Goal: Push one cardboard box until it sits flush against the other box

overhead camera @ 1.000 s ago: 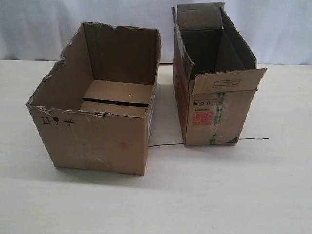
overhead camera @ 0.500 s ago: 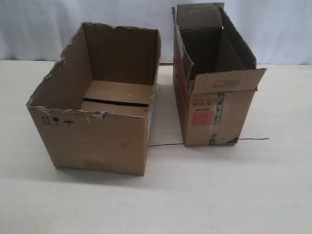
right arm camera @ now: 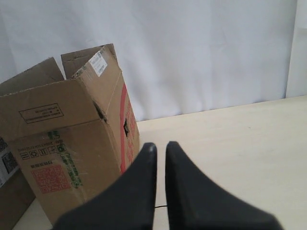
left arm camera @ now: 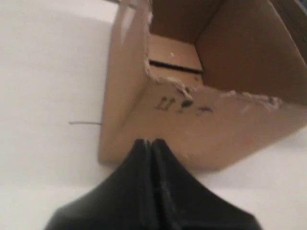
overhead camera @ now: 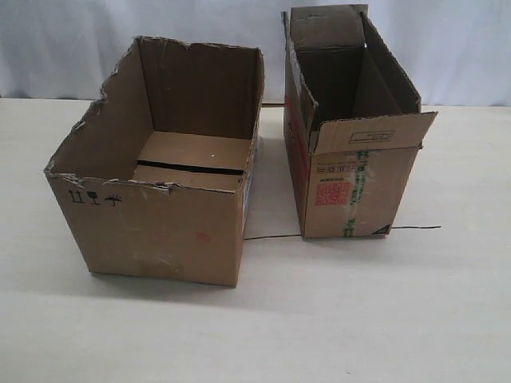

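The wide cardboard box [overhead camera: 160,227] with a torn rim and black symbols stands open on the left of the table. The other box [overhead camera: 355,191], narrower with flaps, a red label and green-striped tape, stands to its right with a strip of table between them. Neither gripper shows in the exterior view. In the left wrist view my left gripper [left arm camera: 151,142] is shut and empty, its tips close to a lower corner of the cardboard box [left arm camera: 216,129]. My right gripper [right arm camera: 160,145] is shut with a thin slit, holding nothing, beside the other box [right arm camera: 62,153].
The boxes stand on a pale wooden table [overhead camera: 319,319]. A thin black line [overhead camera: 271,236] runs across the table between the boxes and past the narrower one. A white curtain [overhead camera: 463,48] hangs behind the table's far edge.
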Controlling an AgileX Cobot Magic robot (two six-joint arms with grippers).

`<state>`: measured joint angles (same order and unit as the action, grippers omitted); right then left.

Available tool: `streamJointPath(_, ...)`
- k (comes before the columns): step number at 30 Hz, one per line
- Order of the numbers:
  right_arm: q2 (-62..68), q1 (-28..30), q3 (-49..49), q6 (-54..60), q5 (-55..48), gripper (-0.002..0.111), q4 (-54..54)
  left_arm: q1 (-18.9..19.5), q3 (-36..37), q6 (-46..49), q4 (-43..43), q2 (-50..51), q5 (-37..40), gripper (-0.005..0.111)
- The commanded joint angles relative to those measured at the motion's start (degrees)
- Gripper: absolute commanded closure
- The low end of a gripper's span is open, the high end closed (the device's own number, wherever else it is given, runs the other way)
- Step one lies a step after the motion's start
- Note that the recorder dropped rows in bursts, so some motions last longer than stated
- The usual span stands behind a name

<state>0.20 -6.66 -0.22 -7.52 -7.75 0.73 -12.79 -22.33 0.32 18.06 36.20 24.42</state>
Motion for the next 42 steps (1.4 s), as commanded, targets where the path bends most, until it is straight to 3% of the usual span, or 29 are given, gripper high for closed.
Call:
streamJointPath(1, -0.2, -0.2, 0.2, 0.5, 0.4, 0.103, 0.1, -4.2, 5.5, 9.1, 9.4, -0.2, 0.3, 0.107)
streamJointPath(8, -0.2, -0.2, 0.2, 0.5, 0.4, 0.103, 0.1, -10.2, 6.9, 14.6, 11.1, 1.2, -3.2, 0.107)
streamJointPath(12, -0.2, -0.2, 0.2, 0.5, 0.4, 0.103, 0.1, -12.7, 7.6, 14.7, 11.3, 8.3, -9.4, 0.107)
streamJointPath(21, -0.2, -0.2, 0.2, 0.5, 0.4, 0.103, 0.1, -26.0, 7.5, 15.8, 11.6, 26.8, -23.8, 0.107)
streamJointPath(30, -0.2, -0.2, 0.2, 0.5, 0.4, 0.103, 0.1, -27.5, 7.5, 15.8, 11.1, 28.4, -36.9, 0.107)
streamJointPath(35, -0.2, -0.2, 0.2, 0.5, 0.4, 0.103, 0.1, -28.0, 7.5, 15.8, 11.1, 30.3, -36.4, 0.107)
streamJointPath(42, -0.2, -0.2, 0.2, 0.5, 0.4, 0.103, 0.1, -34.5, 7.5, 14.3, 11.6, 36.4, -43.6, 0.107)
